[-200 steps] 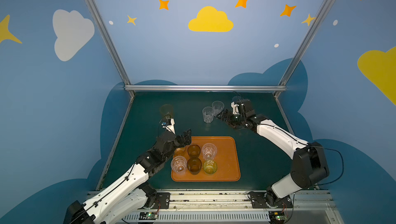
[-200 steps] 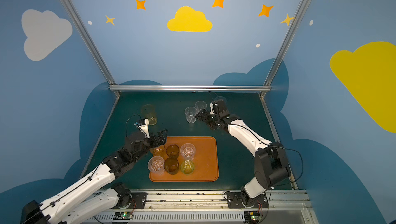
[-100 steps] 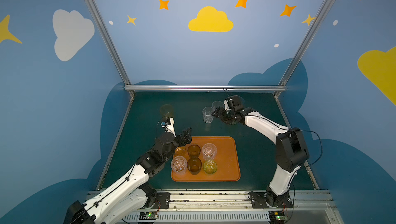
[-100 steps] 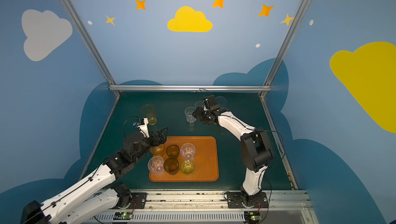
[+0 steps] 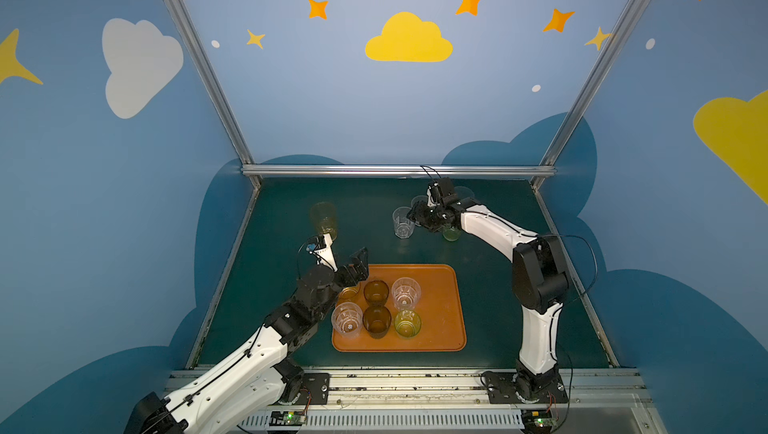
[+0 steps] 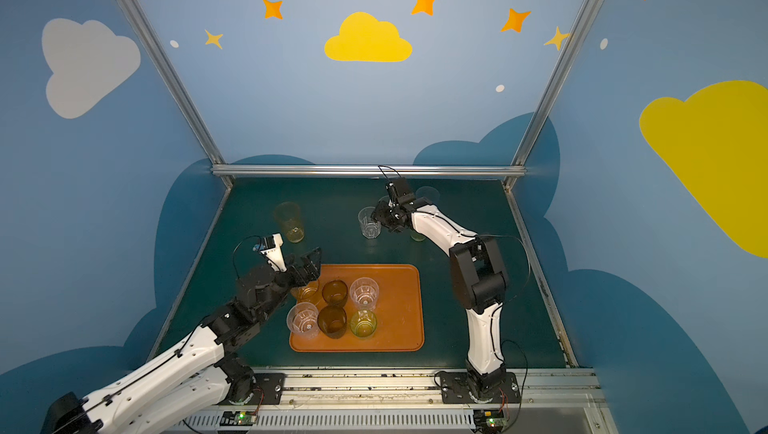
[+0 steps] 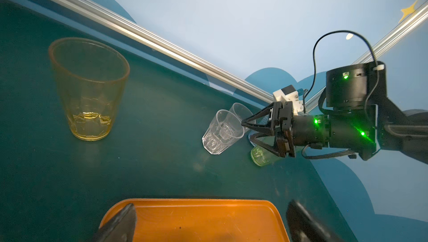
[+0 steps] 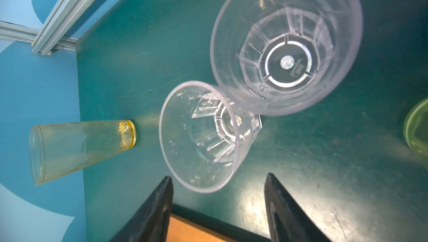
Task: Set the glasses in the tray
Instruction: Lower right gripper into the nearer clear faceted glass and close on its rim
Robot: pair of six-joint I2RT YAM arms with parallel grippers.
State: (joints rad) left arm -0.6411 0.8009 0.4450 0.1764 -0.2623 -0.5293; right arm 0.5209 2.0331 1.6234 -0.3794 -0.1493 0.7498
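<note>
The orange tray (image 5: 442, 286) (image 6: 401, 286) holds several short glasses: clear, dark brown, amber and yellow-green. A tall amber glass (image 5: 323, 219) (image 7: 89, 90) stands on the mat at the far left. At the far right stand a short clear glass (image 5: 403, 222) (image 8: 203, 136), a second clear glass (image 8: 287, 44), a green glass (image 5: 451, 233) (image 7: 261, 156) and a greyish glass (image 5: 463, 193). My right gripper (image 5: 417, 218) (image 8: 217, 180) is open, its tips just short of the short clear glass's rim. My left gripper (image 5: 353, 263) (image 7: 212, 216) hangs open and empty over the tray's far left edge.
An aluminium rail (image 5: 395, 170) and blue walls close the mat at the back and sides. The right edge of the tray (image 6: 399, 320) carries no glasses. Green mat lies bare between the tray and the far glasses.
The right gripper has swung left from the far right glasses to the short clear glass, and its jaws have narrowed. The left arm has barely moved.
</note>
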